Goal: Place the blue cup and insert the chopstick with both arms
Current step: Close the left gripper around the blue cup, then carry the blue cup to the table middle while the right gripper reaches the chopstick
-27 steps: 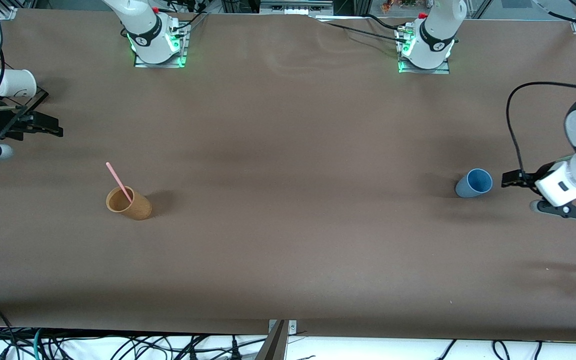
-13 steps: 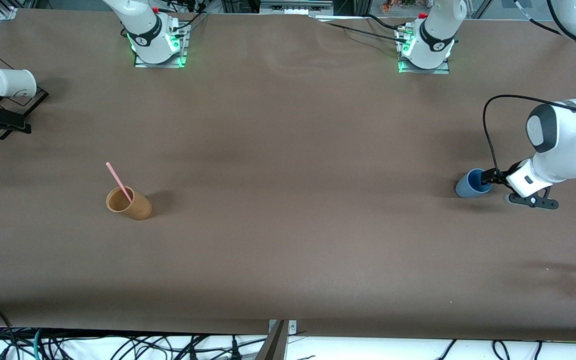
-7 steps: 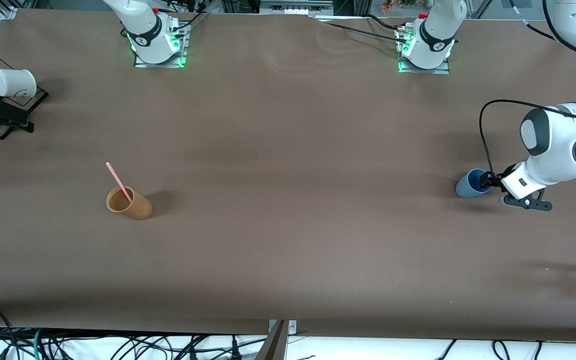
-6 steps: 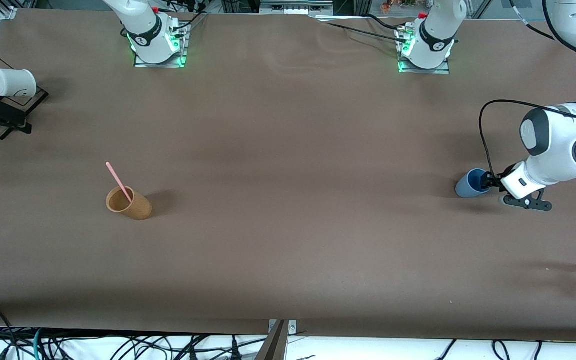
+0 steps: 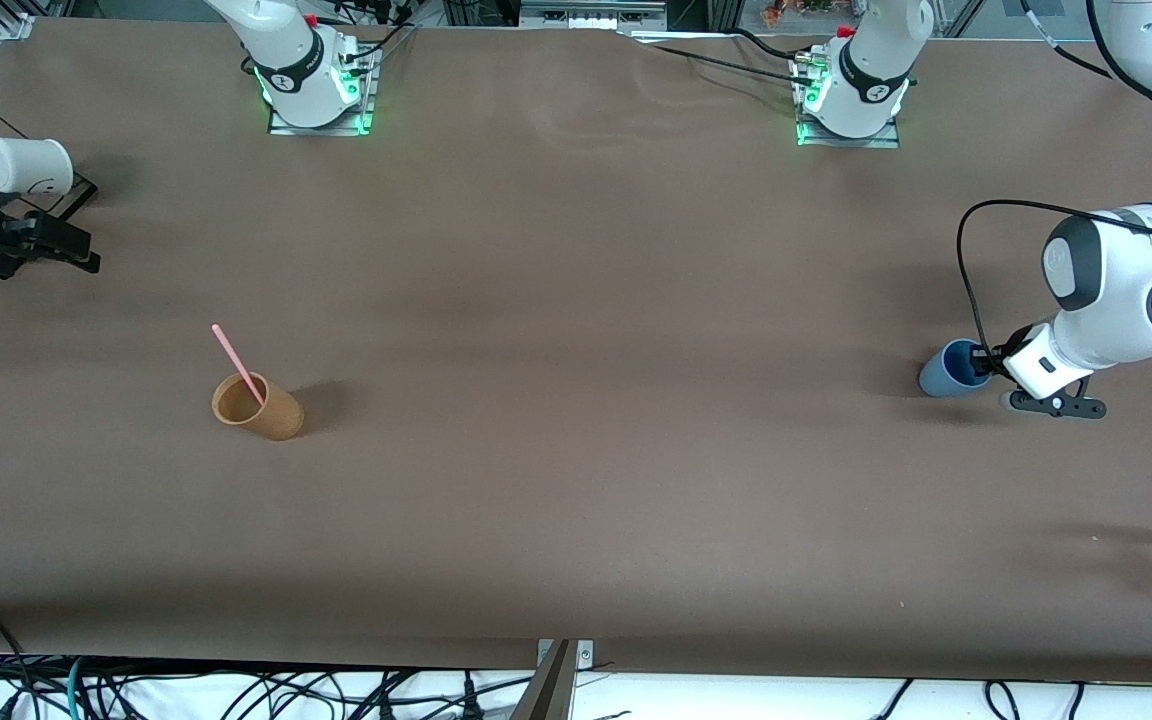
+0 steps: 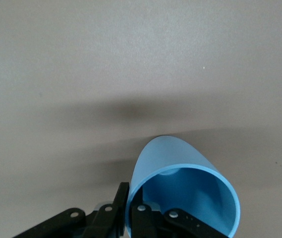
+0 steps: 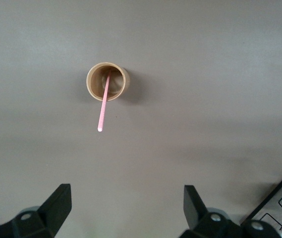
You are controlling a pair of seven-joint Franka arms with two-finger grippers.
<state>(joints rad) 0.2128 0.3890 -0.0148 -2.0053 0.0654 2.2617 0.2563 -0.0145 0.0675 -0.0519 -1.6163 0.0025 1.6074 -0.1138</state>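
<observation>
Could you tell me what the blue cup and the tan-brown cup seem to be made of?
Blue cup: probably matte plastic; its thin, even wall and uniform colour show no shine. Tan-brown cup: possibly bamboo or wood-fibre composite; dull, warm tan surface, though no grain is discernible.

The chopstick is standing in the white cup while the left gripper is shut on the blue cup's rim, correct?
Not quite. The chopstick stands in the tan-brown cup, not the white cup; the right wrist view shows it plainly. The rest holds: the left gripper is shut on the rim of the blue cup.
</observation>
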